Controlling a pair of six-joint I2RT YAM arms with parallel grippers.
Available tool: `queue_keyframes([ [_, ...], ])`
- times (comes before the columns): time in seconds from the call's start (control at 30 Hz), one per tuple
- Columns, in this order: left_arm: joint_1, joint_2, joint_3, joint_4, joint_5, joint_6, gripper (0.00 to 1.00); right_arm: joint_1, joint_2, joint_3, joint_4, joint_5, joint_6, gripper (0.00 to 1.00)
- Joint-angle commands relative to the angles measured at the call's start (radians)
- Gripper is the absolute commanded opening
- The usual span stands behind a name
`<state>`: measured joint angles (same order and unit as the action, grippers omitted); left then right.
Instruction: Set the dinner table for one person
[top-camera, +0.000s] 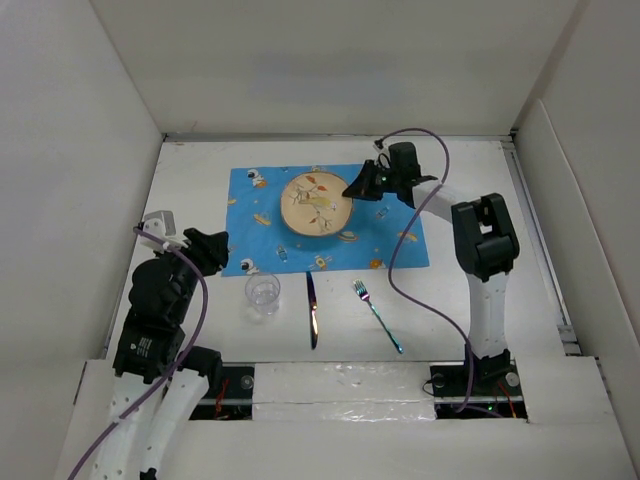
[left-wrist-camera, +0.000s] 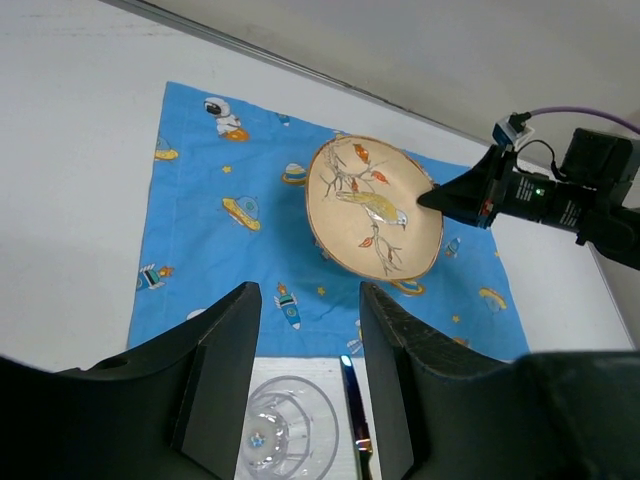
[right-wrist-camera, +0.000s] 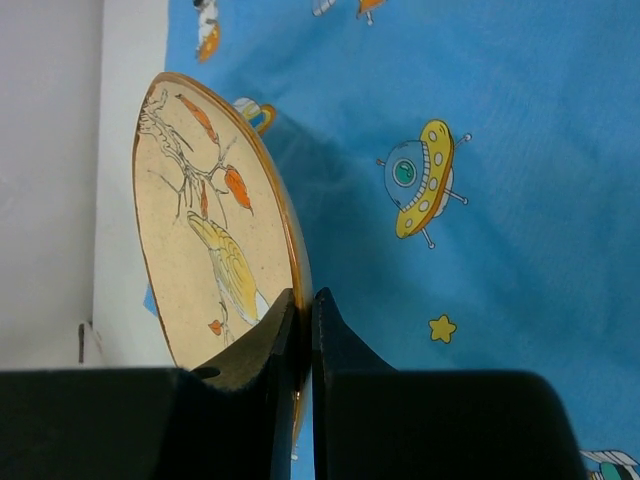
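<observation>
**Ana:** Where did the worktop (top-camera: 190, 180) sit?

**Ben:** Under everything, boxed in by white walls (top-camera: 80, 150). A blue placemat (top-camera: 375, 215) lay on its far middle.

**Ana:** And the right claw (right-wrist-camera: 303, 300)?

**Ben:** Clamped narrow on the right rim of the plate (top-camera: 317, 203). The plate was tilted, with that edge raised off the placemat.

**Ana:** The left claw (left-wrist-camera: 305, 340)?

**Ben:** Partly open, gripping nothing, hovering by the placemat's near left corner, close to the glass (top-camera: 263, 294).

**Ana:** What lay nearer the arms?

**Ben:** The glass, a knife (top-camera: 312, 312) and a fork (top-camera: 378, 317), side by side on bare worktop just short of the placemat.
</observation>
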<state>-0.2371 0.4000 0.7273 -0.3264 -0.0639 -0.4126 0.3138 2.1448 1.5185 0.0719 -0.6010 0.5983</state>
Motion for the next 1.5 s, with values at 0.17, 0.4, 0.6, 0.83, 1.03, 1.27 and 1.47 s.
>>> queue_keyframes([
  [0.17, 0.028, 0.016, -0.009, 0.039, 0.035, 0.029, 0.41, 0.027, 0.032, 0.107, -0.026, -0.065, -0.009, 0.0],
  [0.4, 0.028, 0.01, -0.009, 0.039, 0.035, 0.028, 0.42, 0.027, 0.092, 0.151, -0.113, -0.057, -0.041, 0.16],
  [0.6, 0.028, 0.01, -0.008, 0.038, 0.033, 0.029, 0.42, 0.027, 0.067, 0.202, -0.229, 0.016, -0.121, 0.54],
  [0.83, 0.028, -0.009, -0.008, 0.033, 0.012, 0.028, 0.41, 0.007, -0.104, 0.134, -0.271, 0.228, -0.216, 0.49],
  [1.03, 0.028, -0.007, -0.009, 0.035, 0.012, 0.038, 0.0, 0.167, -0.508, -0.256, -0.023, 0.293, -0.259, 0.0],
  [1.27, 0.028, -0.012, 0.001, 0.016, -0.056, 0.014, 0.27, 0.6, -0.576, -0.259, -0.202, 0.595, -0.358, 0.63],
  [1.47, 0.028, -0.053, -0.006, 0.018, -0.06, 0.008, 0.41, 0.743, -0.392, -0.075, -0.344, 0.719, -0.376, 0.67],
])
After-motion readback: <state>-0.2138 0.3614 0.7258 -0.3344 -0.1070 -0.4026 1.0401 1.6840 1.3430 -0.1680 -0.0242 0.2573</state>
